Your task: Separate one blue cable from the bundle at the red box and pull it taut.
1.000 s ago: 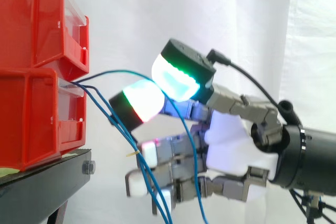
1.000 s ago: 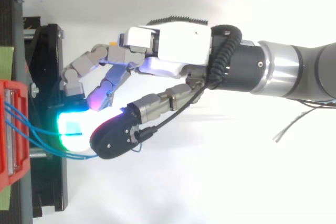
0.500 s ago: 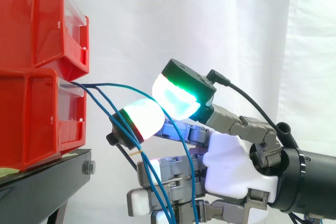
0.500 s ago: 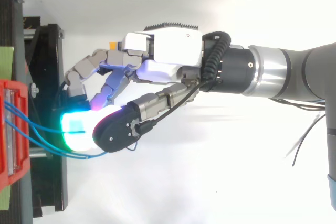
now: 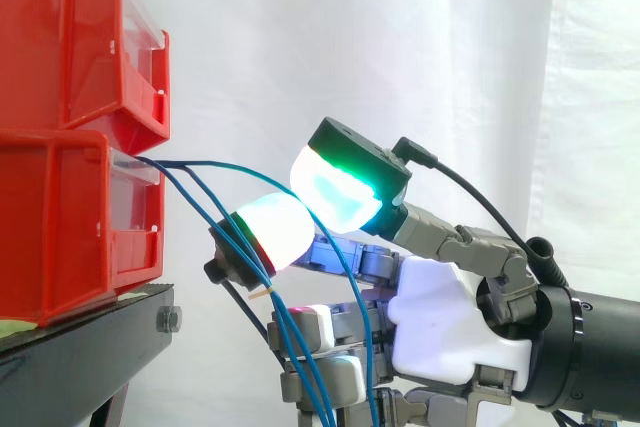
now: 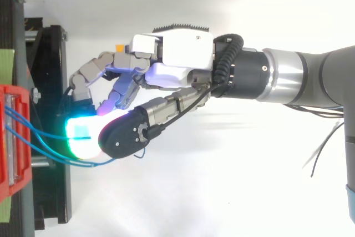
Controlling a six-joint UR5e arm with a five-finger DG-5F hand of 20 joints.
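Hand (image 5: 450, 332): fingers (image 5: 275, 230) pinch one blue cable (image 5: 215, 161) just beside the red box (image 5: 70, 217); bundle (image 5: 305, 377) hangs below. Risk: the thin cable may slip from the pads, and neighbouring strands may snag under tension.

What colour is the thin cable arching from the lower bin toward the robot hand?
The cable is blue, clearest in the side view.

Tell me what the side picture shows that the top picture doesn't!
Side view: two red bins stacked one on the other, and blue cables drooping down past the fingers. Top view: the long grey arm behind the hand, with its silver ring. Both: one blue cable pinched between two glowing pads, leading back to the bins.
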